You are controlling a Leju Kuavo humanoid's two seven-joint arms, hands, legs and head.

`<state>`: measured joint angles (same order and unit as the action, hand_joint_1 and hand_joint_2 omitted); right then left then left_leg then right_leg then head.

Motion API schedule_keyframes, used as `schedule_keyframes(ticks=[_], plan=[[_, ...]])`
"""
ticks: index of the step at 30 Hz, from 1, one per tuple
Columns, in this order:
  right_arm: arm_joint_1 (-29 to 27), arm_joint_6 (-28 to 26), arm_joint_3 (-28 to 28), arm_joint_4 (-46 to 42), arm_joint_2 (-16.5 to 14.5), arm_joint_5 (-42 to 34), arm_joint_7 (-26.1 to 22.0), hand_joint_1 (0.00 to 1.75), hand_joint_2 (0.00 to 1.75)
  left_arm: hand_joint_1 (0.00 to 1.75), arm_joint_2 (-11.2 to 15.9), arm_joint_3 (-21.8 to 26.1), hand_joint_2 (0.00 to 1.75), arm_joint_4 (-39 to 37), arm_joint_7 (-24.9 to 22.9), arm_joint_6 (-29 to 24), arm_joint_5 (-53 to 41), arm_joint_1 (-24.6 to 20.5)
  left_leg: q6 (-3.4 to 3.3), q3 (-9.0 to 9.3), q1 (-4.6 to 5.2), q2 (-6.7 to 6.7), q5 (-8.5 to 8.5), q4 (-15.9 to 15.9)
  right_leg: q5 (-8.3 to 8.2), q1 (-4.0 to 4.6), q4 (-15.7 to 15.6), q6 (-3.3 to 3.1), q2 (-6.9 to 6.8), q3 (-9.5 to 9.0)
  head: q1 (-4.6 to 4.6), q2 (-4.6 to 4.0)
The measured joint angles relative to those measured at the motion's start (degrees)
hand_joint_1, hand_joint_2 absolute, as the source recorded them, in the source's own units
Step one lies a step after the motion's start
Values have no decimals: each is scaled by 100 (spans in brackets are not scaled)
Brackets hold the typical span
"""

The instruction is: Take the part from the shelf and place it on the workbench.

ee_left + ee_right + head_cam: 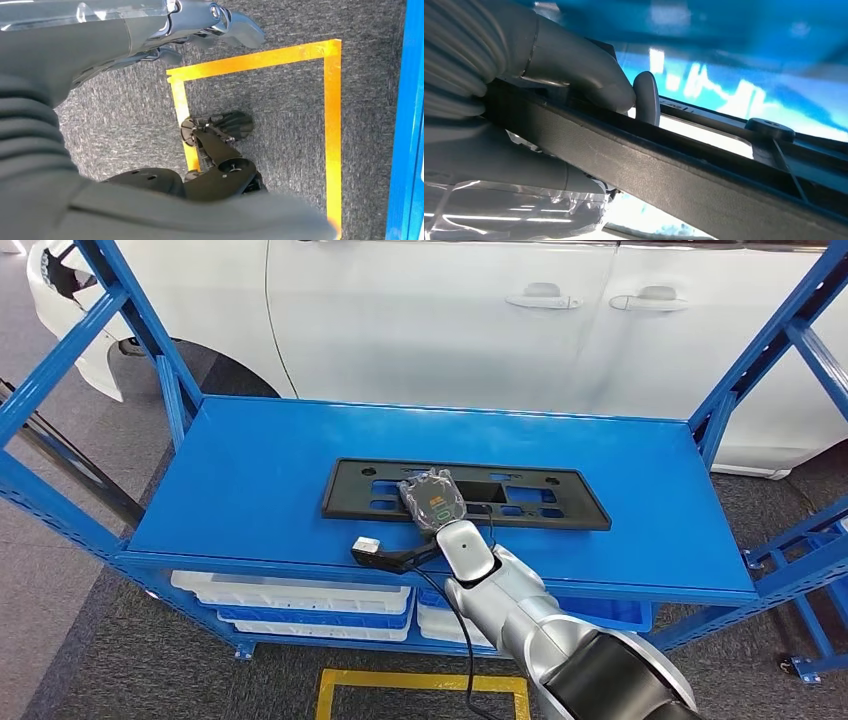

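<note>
Car: a white car (480, 320) fills the top of the head view, behind the shelf, two door handles showing upper right.
Shelf: a blue shelf (250, 470) spans the middle of the head view, with slanted blue braces at both upper corners; white and blue bins (300, 605) sit on the level below, lower centre.
Floor: grey carpet with a yellow tape square (330, 125), seen at the bottom centre of the head view and across the left wrist view.
Part: a long black plate (560, 502) with cut-out slots is held just above the shelf top, centre of the head view, long side running left to right.
Right robot hand: the right robot hand (432, 502) holds the plate's near edge, just left of its middle; in the right wrist view the thumb (574, 65) and fingers (524, 167) close around the plate's rim, gripping it.
Left robot hand: the left robot hand (200, 25) hangs over the carpet at the top of the left wrist view, fingers loosely apart, holding nothing.
</note>
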<state>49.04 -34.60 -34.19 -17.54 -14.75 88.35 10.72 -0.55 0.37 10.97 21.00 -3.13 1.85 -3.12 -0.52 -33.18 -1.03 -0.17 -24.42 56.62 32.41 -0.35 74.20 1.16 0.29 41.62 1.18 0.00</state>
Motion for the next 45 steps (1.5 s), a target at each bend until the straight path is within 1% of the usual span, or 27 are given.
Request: schedule_keyframes(ticks=[1,3,4,6,8,10,12,14,15,16,19,20,22,24,26,29,30,31,32,34,35,36,39,40,42,44,45], plan=[[5,-78,20,-25,2,-4,-21,175,175,0,-3,0,175,0,-5,-2,-4,-3,7,3,-1,-3,-6,11,-137,-10,-144,-1,-1,-60,0,0],[18,-252,75,-172,7,-46,-105,175,175,0,-9,1,175,0,40,-1,0,-13,39,5,1,-8,-30,42,-532,-25,-924,-22,-4,-421,0,0],[17,-334,119,-330,13,-91,-179,175,175,0,-11,2,175,0,99,-1,14,-23,62,-6,12,-9,-44,65,-663,-21,-1276,-42,-3,-578,2,0],[-44,-446,245,-815,37,-261,-450,175,175,0,-14,14,175,0,235,8,64,-37,119,-34,29,-8,-58,89,-732,-2,-1592,-92,2,-701,7,0],[-230,-473,474,-1529,58,-695,-1080,175,175,0,-16,62,175,0,318,34,159,-39,187,-45,18,-9,-65,88,-743,12,-1609,-161,3,-693,7,0],[-507,-472,868,-2504,38,-1803,-2336,175,175,0,-23,162,175,0,400,86,308,-36,247,-119,-2,-7,-211,263,-756,0,-1634,-233,-6,-700,15,0],[-776,-445,1191,-3598,45,-3604,-3566,175,175,0,-34,285,175,0,499,147,444,-38,287,-388,-12,-4,-572,881,-753,-4,-1643,-278,-30,-705,34,0],[-1015,-286,1279,-4678,162,-5450,-4028,175,175,0,-42,406,175,0,575,199,533,-27,305,-724,-15,-1,-873,1628,-738,11,-1640,-297,-64,-709,38,0],[-1131,-117,1289,-5187,245,-6218,-4081,175,175,0,-43,466,175,0,608,224,563,-9,303,-795,-15,-1,-882,1787,-731,17,-1639,-300,-72,-715,38,0],[-1256,130,1299,-5658,330,-6859,-4115,175,175,0,-44,519,175,0,641,246,585,15,292,-751,-15,0,-776,1710,-724,20,-1638,-299,-67,-726,37,0],[-1702,1060,1317,-6905,577,-8267,-4331,175,175,0,-43,638,175,-1,759,278,602,72,190,-195,8,-3,-219,577,-693,24,-1635,-265,-23,-774,35,0],[-1863,1372,1317,-7259,655,-8599,-4410,175,175,0,-46,669,175,-1,804,289,607,80,153,-52,25,-5,-144,286,-687,26,-1633,-239,-11,-776,37,0],[-2211,1937,1311,-7858,787,-9111,-4552,175,175,0,-54,717,175,-1,878,307,613,90,112,40,59,-16,-158,107,-689,25,-1637,-178,-2,-768,36,0],[-2562,2351,1280,-8313,883,-9375,-4662,175,175,0,-69,739,175,0,907,297,603,104,68,75,38,-20,-141,39,-668,22,-1633,-109,-2,-774,37,0],[-2831,2632,1220,-8626,967,-9490,-4758,175,175,0,-85,766,175,0,915,267,593,114,11,111,6,-5,-101,-31,-467,18,-1350,-55,-2,-660,33,0],[-3150,2816,1084,-8859,1082,-9488,-4888,175,175,0,-90,813,175,-1,904,210,592,110,-22,110,5,11,-77,-33,72,-18,-252,4,-3,-161,32,0],[-3243,2839,1034,-8898,1116,-9461,-4923,175,175,0,-90,823,175,-1,896,200,592,112,-23,101,5,11,-75,-20,129,-33,-27,22,-5,-61,32,0],[-3314,2851,984,-8927,1147,-9432,-4953,175,175,0,-91,829,175,-1,886,195,592,114,-22,89,3,10,-74,0,72,-52,-32,36,-7,-74,31,0],[-3361,2855,935,-8949,1173,-9406,-4974,175,175,0,-92,832,175,-1,876,192,593,115,-16,76,0,8,-77,24,-79,-74,-267,47,-11,-203,31,0],[-3398,2860,841,-8976,1213,-9366,-4997,175,175,0,-93,837,175,-1,858,186,593,110,23,42,5,1,-94,90,-421,-99,-1056,51,-17,-626,31,0],[-3407,2860,799,-8984,1229,-9346,-4999,175,175,0,-92,840,175,0,853,183,593,108,55,21,15,-4,-103,123,-522,-102,-1345,34,-13,-770,33,0],[-3416,2852,759,-8990,1243,-9319,-5000,175,175,0,-90,843,175,0,849,179,593,107,92,2,24,-8,-104,146,-569,-95,-1500,8,-6,-838,35,0],[-3432,2820,661,-9010,1267,-9192,-5001,175,175,0,-87,858,175,-1,827,174,593,115,207,-32,13,-15,-72,146,-641,-78,-1551,-112,0,-793,38,0],[-3428,2804,630,-9019,1269,-9138,-5000,175,175,0,-88,864,175,-2,814,174,593,119,238,-60,3,-13,-136,194,-680,-82,-1568,-156,-8,-769,40,0],[-3421,2759,568,-9041,1272,-9038,-5000,175,175,0,-89,872,175,-2,785,177,592,122,279,-226,-10,-8,-528,642,-764,-91,-1596,-222,-27,-694,51,0],[-3423,2723,521,-9058,1277,-8974,-5000,175,175,0,-90,878,175,-2,765,180,592,121,303,-470,-13,-5,-1028,1422,-840,-66,-1594,-246,-36,-594,58,0],[-3425,2714,509,-9062,1280,-8957,-5000,175,175,0,-90,882,175,-2,757,180,593,120,306,-525,-13,-5,-1165,1698,-880,-52,-1591,-249,-39,-541,57,0]])
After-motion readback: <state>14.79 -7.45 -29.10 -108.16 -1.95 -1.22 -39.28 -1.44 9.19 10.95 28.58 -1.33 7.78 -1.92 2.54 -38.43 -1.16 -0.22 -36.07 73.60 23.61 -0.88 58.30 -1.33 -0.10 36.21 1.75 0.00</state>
